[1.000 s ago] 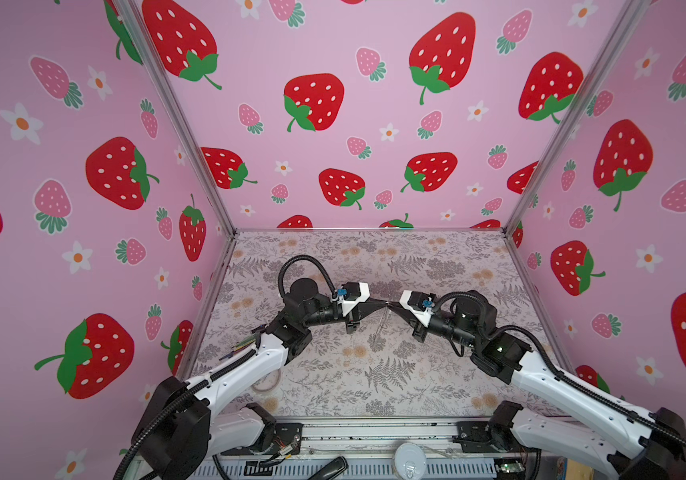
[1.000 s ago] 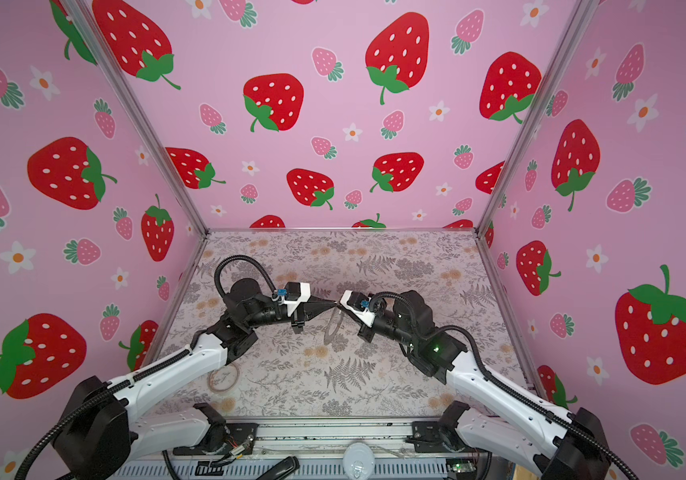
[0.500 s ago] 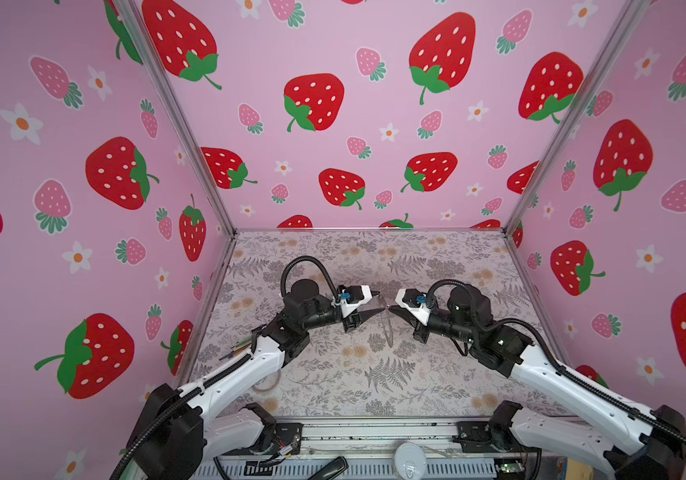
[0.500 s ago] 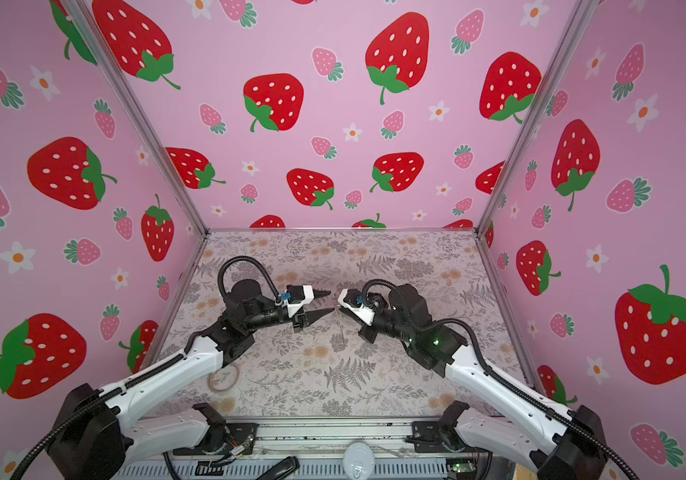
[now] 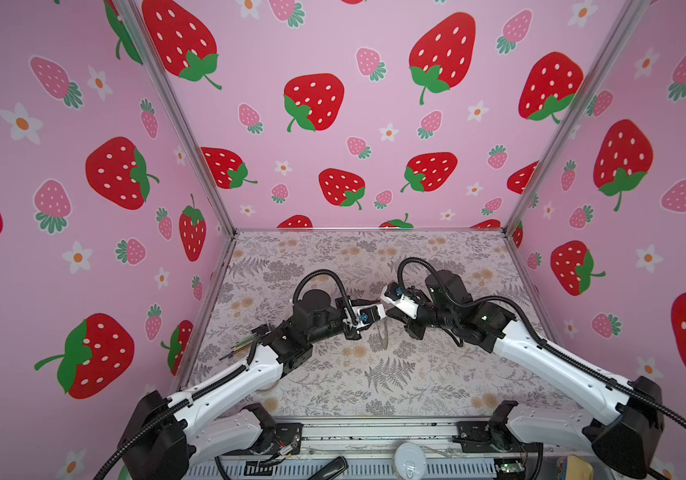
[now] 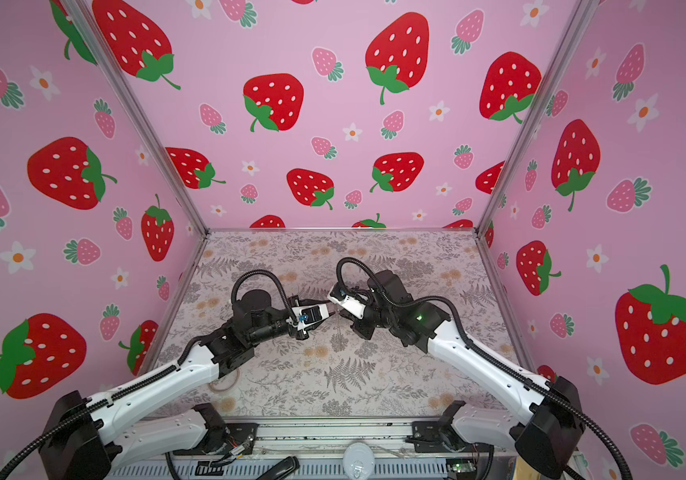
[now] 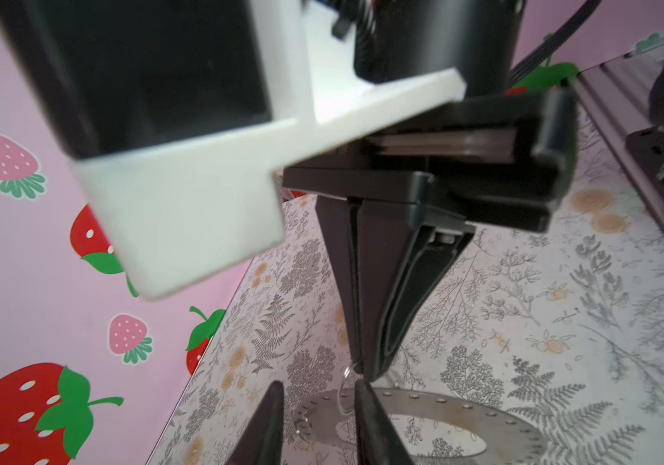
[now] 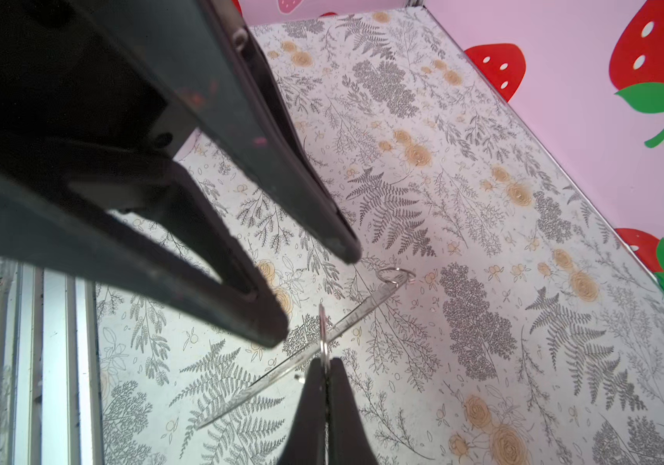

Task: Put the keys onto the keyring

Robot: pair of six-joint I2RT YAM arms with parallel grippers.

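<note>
The keyring [image 7: 435, 406], a flat grey disc with small holes along its rim, hangs above the floral floor. It appears edge-on in both top views [image 5: 383, 336] [image 6: 339, 332] and in the right wrist view [image 8: 362, 314]. My right gripper [image 8: 324, 361] is shut on a thin wire loop [image 8: 323, 336] that carries the disc, and its tip [image 7: 374, 372] points down at the rim. My left gripper [image 7: 318, 386] is open right beside that loop, holding nothing, with its fingers [image 8: 278, 336] near the disc. Any keys are too small to make out.
A translucent beige tape-like ring [image 6: 223, 382] lies on the floor under the left arm. Pink strawberry walls close in the floor on three sides. A metal rail [image 5: 374, 432] runs along the front edge. A second small wire loop [image 8: 395, 275] sits on the disc's far rim.
My left gripper was shut at the hanging disc a second ago, then opened wide and has narrowed a little. Both gripper tips have sunk slightly lower.
</note>
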